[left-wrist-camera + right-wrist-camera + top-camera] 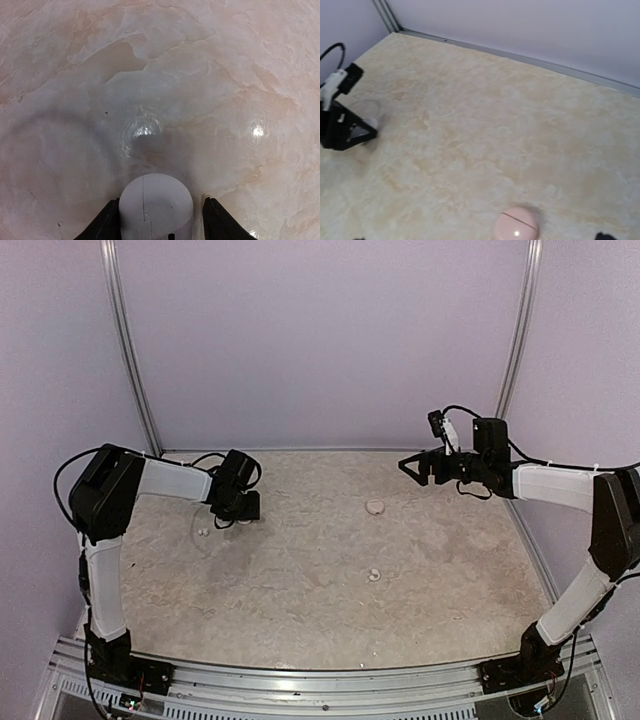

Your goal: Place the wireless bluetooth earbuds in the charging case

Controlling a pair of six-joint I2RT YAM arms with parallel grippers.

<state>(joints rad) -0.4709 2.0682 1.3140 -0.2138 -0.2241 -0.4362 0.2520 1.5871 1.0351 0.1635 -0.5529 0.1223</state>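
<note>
A white pebble-shaped case (156, 205) lies on the table between the fingers of my left gripper (161, 201). The left finger touches it and the right finger (220, 220) stands a small gap away, so the gripper is open. In the top view the left gripper (240, 506) points down at the back left, and the white case is hidden under it. A tiny pale earbud (203, 532) lies just left of it. Another small pale piece (374, 575), likely an earbud, lies mid-table. A pink case (375, 507), shut, also shows in the right wrist view (516, 225). My right gripper (413, 468) is open, raised and empty.
Lilac walls with metal rails (130, 350) close in the table (300, 620) at the back and sides. The left gripper (345, 127) and the white case (370, 121) show far left in the right wrist view.
</note>
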